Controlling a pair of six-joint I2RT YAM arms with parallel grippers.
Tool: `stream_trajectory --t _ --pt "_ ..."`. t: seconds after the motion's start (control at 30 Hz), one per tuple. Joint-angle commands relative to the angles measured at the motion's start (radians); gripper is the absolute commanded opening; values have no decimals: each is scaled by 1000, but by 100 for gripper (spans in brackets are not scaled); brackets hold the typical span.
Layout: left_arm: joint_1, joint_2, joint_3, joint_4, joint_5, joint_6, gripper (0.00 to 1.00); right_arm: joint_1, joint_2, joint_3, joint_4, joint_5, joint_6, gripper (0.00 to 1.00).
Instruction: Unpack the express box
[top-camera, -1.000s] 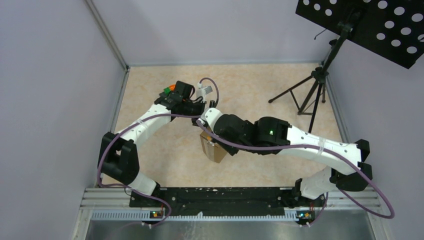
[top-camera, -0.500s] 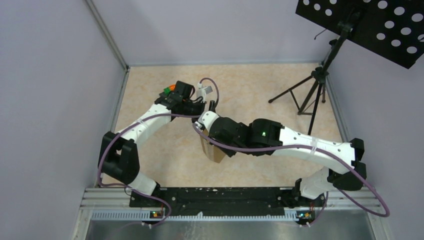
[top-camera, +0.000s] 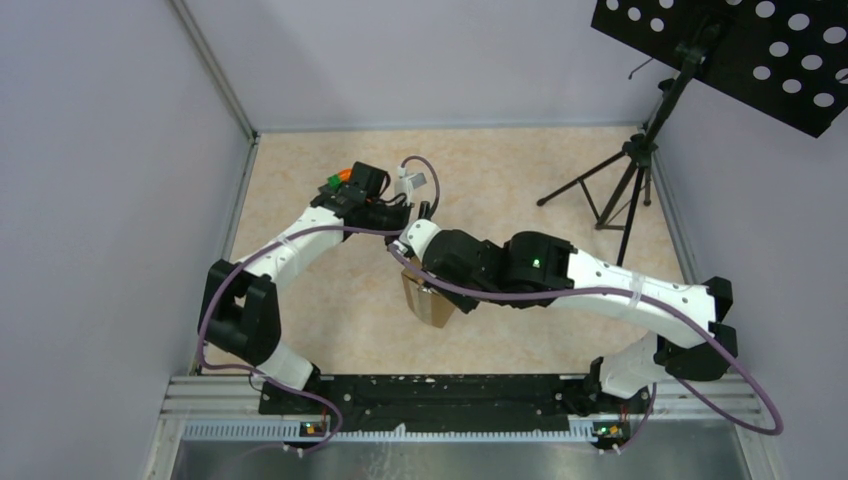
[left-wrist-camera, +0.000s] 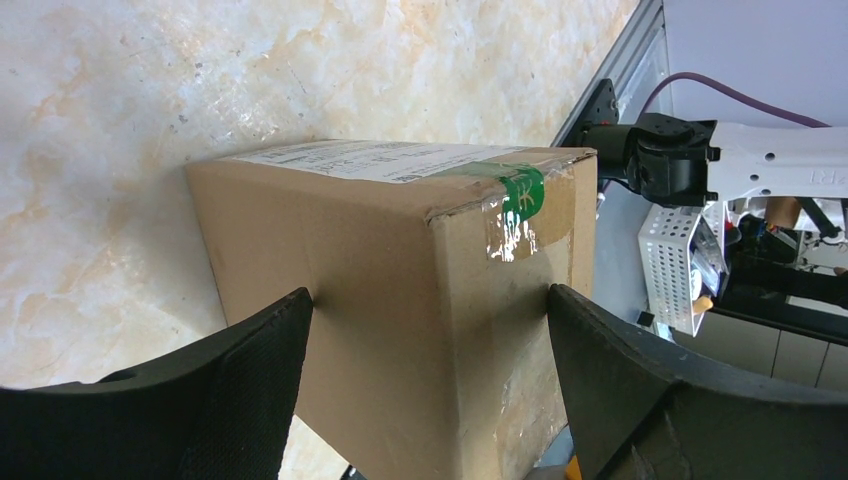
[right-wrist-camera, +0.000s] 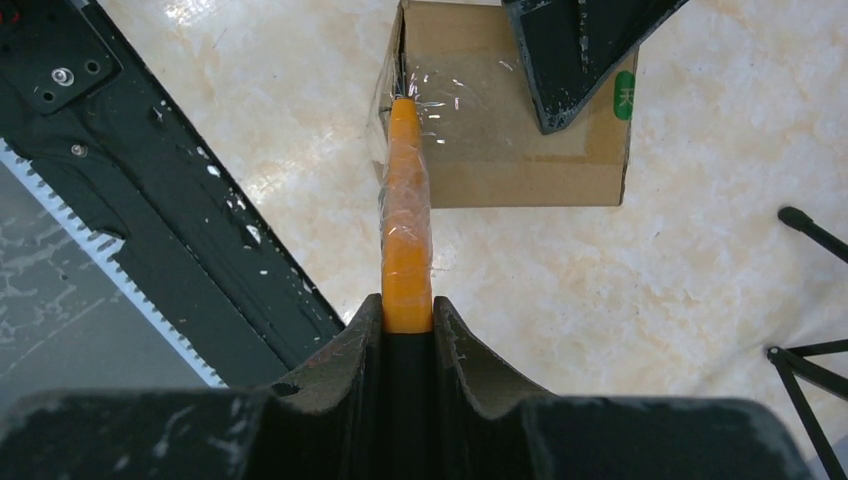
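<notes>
Your express box (right-wrist-camera: 500, 130) sits top centre of the right wrist view on the counter (right-wrist-camera: 700, 250), flaps taped. Right end effector (right-wrist-camera: 407, 315) clamps an orange cutter (right-wrist-camera: 405, 230), tip at the seam. Left end effector (left-wrist-camera: 425, 300) grips the box. Slitting and emptying remain.

One brown corrugated cardboard box (left-wrist-camera: 400, 300); one orange film-wrapped tool (right-wrist-camera: 405, 230); one black tripod stand (top-camera: 625, 185) — two white-and-black robot arms (top-camera: 290, 250).

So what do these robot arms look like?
The left arm and right arm have white shells and chunky black joints. A purple cable trails along each. A green light glows on the right one. The jaws are black wedges with textured pads.
</notes>
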Motion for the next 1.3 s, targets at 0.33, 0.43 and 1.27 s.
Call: stream_trajectory --t 0.33,0.43,1.27 --pt "13 40 0 -28 -17 71 88 9 11 66 -116 5 11 0" --pt "13 44 1 -26 -12 71 88 9 10 53 -124 5 17 0" --pt "22 74 38 -20 -36 73 88 10 66 47 -237 -34 99 0"
